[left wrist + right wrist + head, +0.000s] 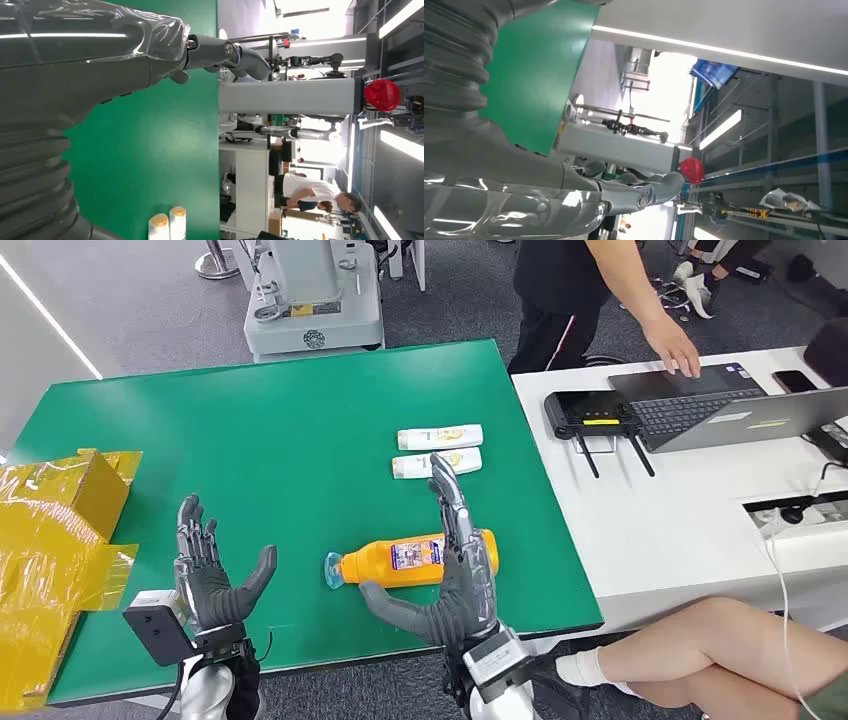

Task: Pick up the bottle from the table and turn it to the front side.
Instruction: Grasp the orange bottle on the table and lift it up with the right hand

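Green covers the table (250, 440), which fills the middle of the head view. At the far left of this view lies a yellow box (60, 530), partly on the table edge. A little to its right, in the lower left, the left hand (210, 575) is raised above the table with the palm facing forward and the fingers spread apart; it holds nothing and stays well apart from the bottle. In the left wrist view, the same hand (100, 65) shows its fingers stretched over the green surface, and two tubes (167, 224) stand at the bottom edge.

Near the lower middle of the head view the bottle (415, 558) lies on its side on the table, orange, with the cap pointing to the left and a label facing up. The right hand (455, 570) is in front of its right part, fingers straight and pointing up, thumb stretched to the left below the bottle. The fingers are not closed around it; whether they touch it cannot be told. Above the bottle, the two tubes (438, 450) lie side by side.

At the right, a white desk (680, 510) carries a laptop (720, 410), and a person (590, 290) reaches to it.

By these pictures, the task seems to be at the start: the bottle is not yet gripped or lifted, and the turning to the front side is left.
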